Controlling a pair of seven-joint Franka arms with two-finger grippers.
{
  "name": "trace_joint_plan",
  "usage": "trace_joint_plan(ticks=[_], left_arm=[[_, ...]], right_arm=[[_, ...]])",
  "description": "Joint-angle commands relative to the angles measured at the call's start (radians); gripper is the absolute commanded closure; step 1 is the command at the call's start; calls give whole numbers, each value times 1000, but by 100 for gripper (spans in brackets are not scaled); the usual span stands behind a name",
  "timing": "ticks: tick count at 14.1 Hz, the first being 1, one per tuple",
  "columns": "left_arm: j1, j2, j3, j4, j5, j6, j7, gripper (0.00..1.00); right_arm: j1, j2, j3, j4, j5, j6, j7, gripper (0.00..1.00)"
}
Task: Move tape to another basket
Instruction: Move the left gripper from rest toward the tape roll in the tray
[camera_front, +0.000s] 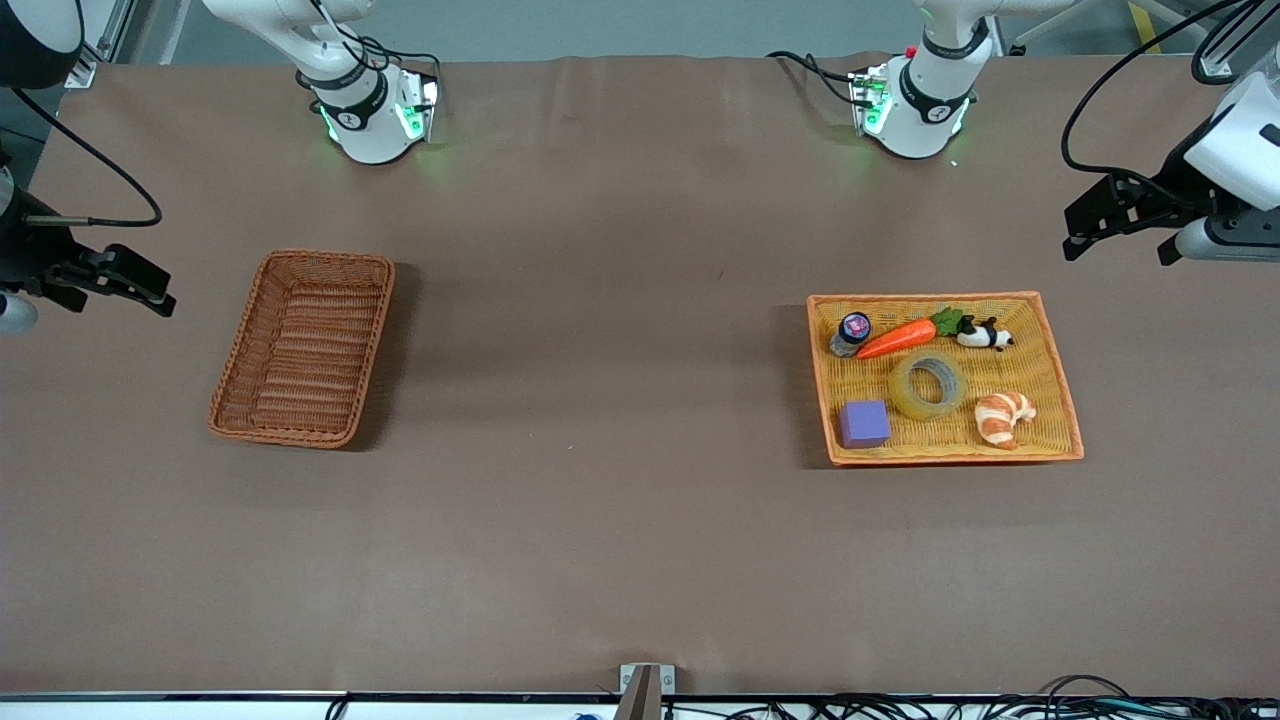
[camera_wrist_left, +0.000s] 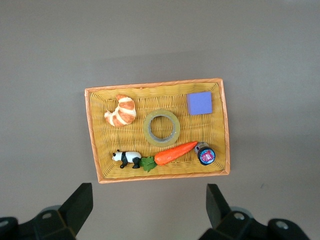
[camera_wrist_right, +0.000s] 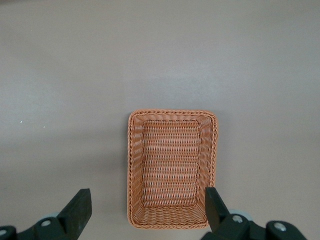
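Observation:
The tape (camera_front: 900, 388), a translucent yellowish ring, lies flat in the middle of the wide orange-yellow basket (camera_front: 1050, 372); it also shows in the left wrist view (camera_wrist_left: 147, 129). The narrow reddish-brown basket (camera_front: 310, 350) stands empty toward the right arm's end of the table and shows in the right wrist view (camera_wrist_right: 172, 165). My left gripper (camera_front: 1120, 245) is open and empty, high over the table beside the orange-yellow basket (camera_wrist_left: 212, 132). My right gripper (camera_front: 115, 290) is open and empty, high over the table beside the reddish-brown basket. The fingers show wide apart in both wrist views (camera_wrist_left: 149, 207) (camera_wrist_right: 148, 207).
With the tape in the orange-yellow basket lie a toy carrot (camera_front: 897, 338), a small panda figure (camera_front: 985, 336), a croissant (camera_front: 1003, 417), a purple cube (camera_front: 864, 423) and a small blue-lidded jar (camera_front: 852, 330). Brown table surface lies between the two baskets.

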Motion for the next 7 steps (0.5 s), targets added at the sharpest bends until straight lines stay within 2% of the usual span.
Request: trace_joint_plan(ticks=[1,7], left_arm=[[10,-8,-10,-4,7,-11,-2,0],[0,3,-9,-6,13,-12,-15,0]], right_arm=[[-2,-5,0,-5,15,-4,-8,0],[-4,-7,0,-4,15,-4,-8,0]])
